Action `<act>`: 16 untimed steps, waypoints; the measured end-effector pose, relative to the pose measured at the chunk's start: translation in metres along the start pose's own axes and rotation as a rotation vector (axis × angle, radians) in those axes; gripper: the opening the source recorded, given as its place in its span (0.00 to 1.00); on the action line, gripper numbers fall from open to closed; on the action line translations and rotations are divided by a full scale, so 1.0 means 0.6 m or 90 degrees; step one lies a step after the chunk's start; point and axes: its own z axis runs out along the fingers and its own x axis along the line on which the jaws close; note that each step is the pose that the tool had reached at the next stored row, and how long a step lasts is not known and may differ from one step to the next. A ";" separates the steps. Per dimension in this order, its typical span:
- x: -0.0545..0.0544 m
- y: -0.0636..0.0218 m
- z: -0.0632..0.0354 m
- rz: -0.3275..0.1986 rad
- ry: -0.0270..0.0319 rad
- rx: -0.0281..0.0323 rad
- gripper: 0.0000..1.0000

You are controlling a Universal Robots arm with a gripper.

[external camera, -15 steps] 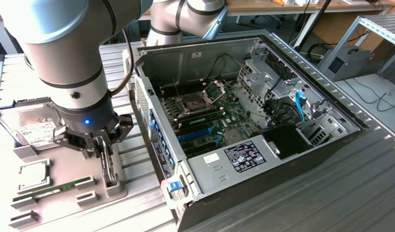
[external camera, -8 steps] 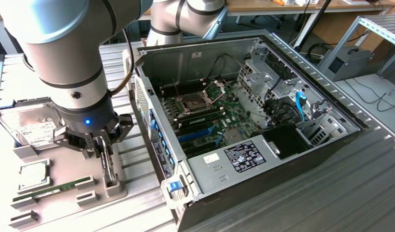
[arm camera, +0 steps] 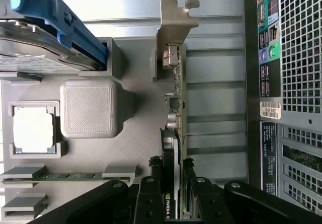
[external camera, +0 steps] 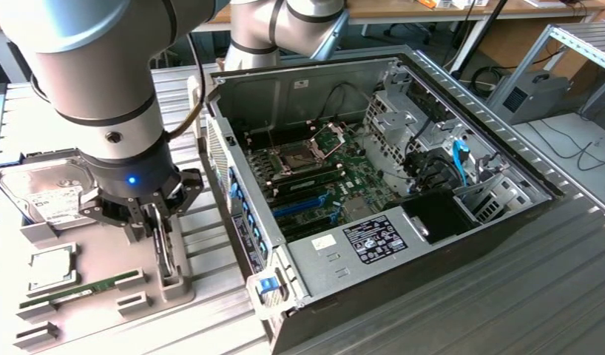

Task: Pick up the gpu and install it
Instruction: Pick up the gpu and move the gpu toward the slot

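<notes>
Claw (arm camera: 172,186) clenched on the gpu (arm camera: 177,108), which stands on edge directly beneath it; long axis runs toward its bracket (arm camera: 173,27). Open case (external camera: 278,92) lies to the exterior view's right.

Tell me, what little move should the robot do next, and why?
Probably lift straight up: the gripper looks closed on the gpu, which stands on edge in the gray tray, beside the open computer case.
</notes>
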 end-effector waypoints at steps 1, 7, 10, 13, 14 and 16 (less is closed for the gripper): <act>0.000 0.000 -0.003 0.000 0.0000 0.0000 0.27; -0.001 0.001 -0.025 0.000 -0.0001 0.0000 0.27; -0.001 0.002 -0.040 0.000 -0.0002 -0.0001 0.27; -0.001 0.003 -0.057 0.000 -0.0002 0.0000 0.27; -0.001 0.003 -0.063 0.000 -0.0002 0.0000 0.27; -0.002 0.004 -0.074 0.000 -0.0002 0.0000 0.27</act>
